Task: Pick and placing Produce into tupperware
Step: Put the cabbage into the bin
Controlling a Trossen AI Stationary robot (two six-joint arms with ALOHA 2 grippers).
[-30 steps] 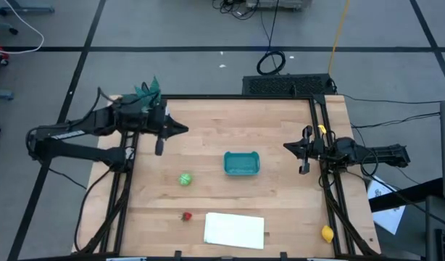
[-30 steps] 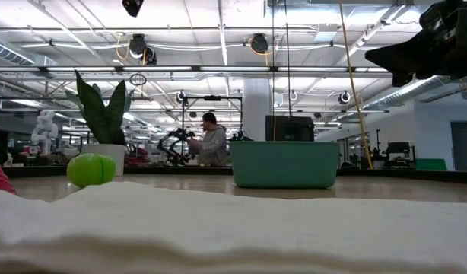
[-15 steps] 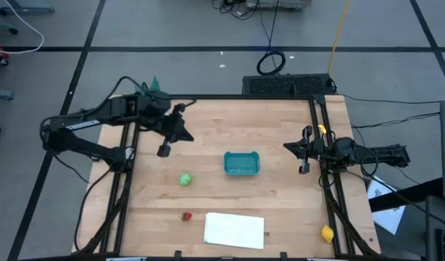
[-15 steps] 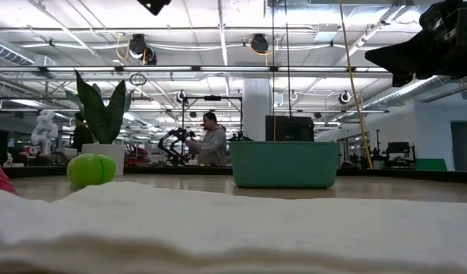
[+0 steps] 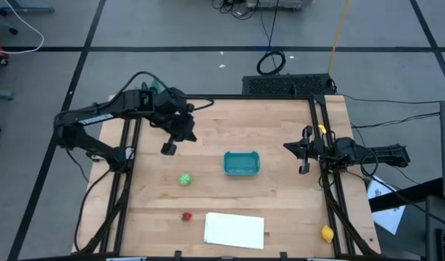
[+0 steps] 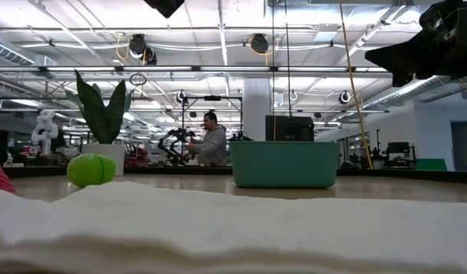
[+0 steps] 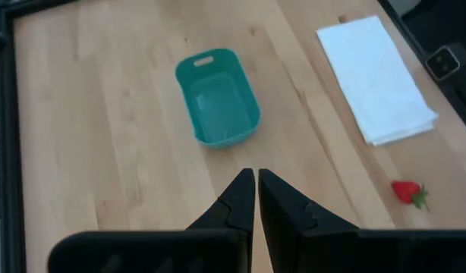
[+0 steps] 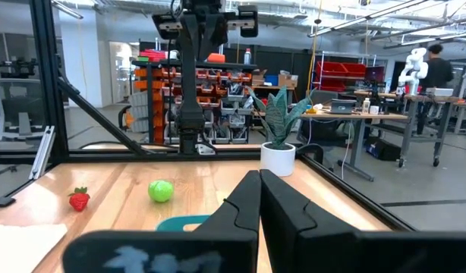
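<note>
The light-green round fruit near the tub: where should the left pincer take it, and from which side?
Take the light-green round fruit across its widest middle, coming straight down from above. It is a small ball sitting free on the bare table, apart from the tupperware, so no side is blocked. The left pincer is shut now and would need to open first.

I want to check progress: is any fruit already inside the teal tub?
No, the left wrist view shows the teal tub empty, and the strawberry lies on the table.
</note>
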